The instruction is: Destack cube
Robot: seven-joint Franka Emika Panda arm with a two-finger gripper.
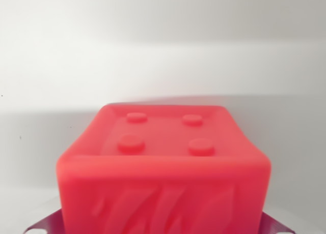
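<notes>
Gripper fingers show low in the wrist view, but whether the hand is holding anything cannot be told. A red cube [164,168] fills the lower middle of the frame, very close to the camera and slightly out of focus. Its top face tilts away toward the upper part of the picture and carries four round raised studs [130,143] set in a square pattern, two nearer and two farther, inside a shallow raised rim. The cube's corners and edges are rounded and glossy. Its near face, running down to the bottom edge of the frame, bears slanted raised markings [153,206] that are too blurred to read.

At the lower left and lower right corners of the cube, two dark purplish metallic pieces [45,225] poke out from beneath or behind it; they are the gripper's fingers, and whether they touch the cube is unclear. What the cube rests on is hidden by its own body.

Behind the cube lies a pale white surface [46,137], with a soft grey shadow band crossing the frame at about the height of the cube's top. Above that, the background [163,20] is plain, lighter white.
</notes>
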